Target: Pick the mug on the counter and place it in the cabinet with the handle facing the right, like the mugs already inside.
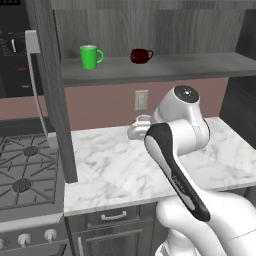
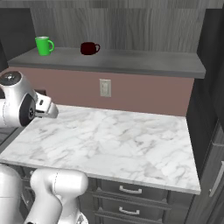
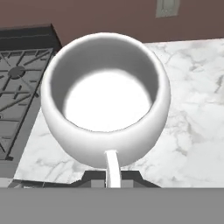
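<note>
The small white mug looms large in the hand view, seen from above, its inside empty. Its white loop handle points at my gripper, which is shut on it. In the left base view the mug shows just past my arm's wrist, over the back of the marble counter. Whether it touches the counter I cannot tell. Higher up, the cabinet shelf carries a green mug and a dark red mug, their handles to the right.
A gas stove sits left of the counter behind a dark upright panel. A wall outlet is on the pink backsplash. The shelf runs bare to the right of the red mug. Dark drawers lie below.
</note>
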{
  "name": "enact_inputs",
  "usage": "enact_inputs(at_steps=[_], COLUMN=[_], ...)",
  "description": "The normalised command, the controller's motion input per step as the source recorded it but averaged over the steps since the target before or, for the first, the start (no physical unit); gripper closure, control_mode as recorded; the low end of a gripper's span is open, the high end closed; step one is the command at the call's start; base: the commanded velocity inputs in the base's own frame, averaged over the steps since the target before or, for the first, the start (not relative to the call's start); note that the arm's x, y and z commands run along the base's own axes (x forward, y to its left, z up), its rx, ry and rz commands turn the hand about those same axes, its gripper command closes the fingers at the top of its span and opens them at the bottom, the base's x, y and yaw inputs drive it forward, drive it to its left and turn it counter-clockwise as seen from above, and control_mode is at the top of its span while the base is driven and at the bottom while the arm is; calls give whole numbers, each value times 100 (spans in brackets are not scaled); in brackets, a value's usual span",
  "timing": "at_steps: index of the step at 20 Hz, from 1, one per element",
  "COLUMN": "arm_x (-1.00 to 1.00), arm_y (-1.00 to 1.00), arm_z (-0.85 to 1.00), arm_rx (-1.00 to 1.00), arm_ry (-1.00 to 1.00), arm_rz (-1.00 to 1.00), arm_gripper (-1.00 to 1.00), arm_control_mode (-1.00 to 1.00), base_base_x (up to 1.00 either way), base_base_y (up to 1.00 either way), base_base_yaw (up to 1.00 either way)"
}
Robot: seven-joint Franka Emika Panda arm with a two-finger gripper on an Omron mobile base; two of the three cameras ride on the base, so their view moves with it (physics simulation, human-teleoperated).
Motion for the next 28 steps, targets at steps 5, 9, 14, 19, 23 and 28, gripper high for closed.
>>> enact_inputs(at_steps=[5, 9, 14, 19, 23, 28], arm_x=[-26, -15, -21, -14, -4, -1], arm_y=[-19, -25, -16, -10, -11, -17], arm_z=[33, 33, 32, 36, 39, 37], arm_rx=[0, 0, 0, 0, 0, 0], arm_ry=[-1, 0, 0, 0, -2, -4], arm_rz=[28, 30, 24, 16, 14, 8], arm_gripper=[100, 100, 100, 100, 100, 100], arm_control_mode=[-100, -100, -100, -100, -100, -100], base_base_x=[0, 0, 0, 0, 0, 0], base_base_y=[0, 0, 0, 0, 0, 0], base_base_yaw=[0, 0, 0, 0, 0, 0])
